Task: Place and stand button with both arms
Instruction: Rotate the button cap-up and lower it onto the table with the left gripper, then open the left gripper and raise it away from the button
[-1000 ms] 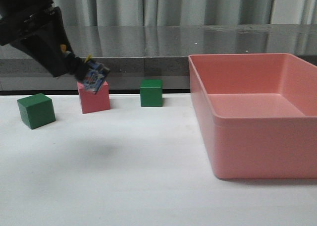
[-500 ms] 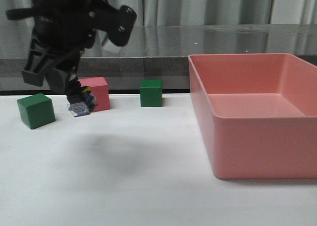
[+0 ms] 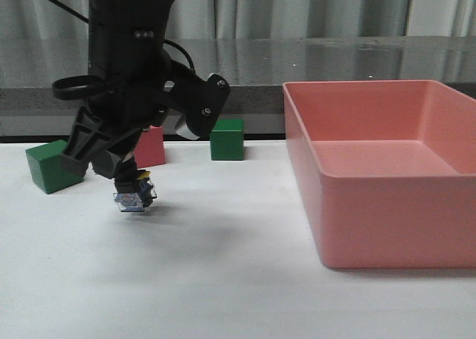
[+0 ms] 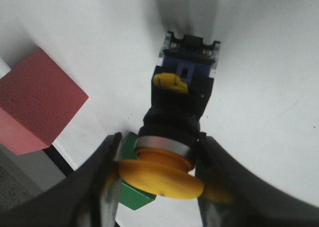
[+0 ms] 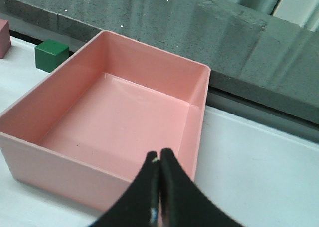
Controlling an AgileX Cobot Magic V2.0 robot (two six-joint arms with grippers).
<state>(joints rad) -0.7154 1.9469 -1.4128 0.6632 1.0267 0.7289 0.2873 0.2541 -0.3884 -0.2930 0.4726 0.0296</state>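
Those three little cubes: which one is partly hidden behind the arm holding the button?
The pink cube. The left gripper covers part of it; both green cubes show nearly whole.

I count one button [image 3: 134,192] pinched in my left gripper [image 3: 123,181], two green cubes [image 3: 52,166] [image 3: 227,138] and one pink cube [image 3: 151,146] behind it, one pink bin [image 3: 387,172] to its right

Button [image 4: 175,132]: yellow cap, silver collar, black body, blue and clear base; cubes: pink [image 3: 149,146], with green ones at nine [image 3: 50,168] and three o'clock [image 3: 227,139]; pink bin [image 3: 387,172]; white table [image 3: 223,279]; black arm [image 3: 130,79].
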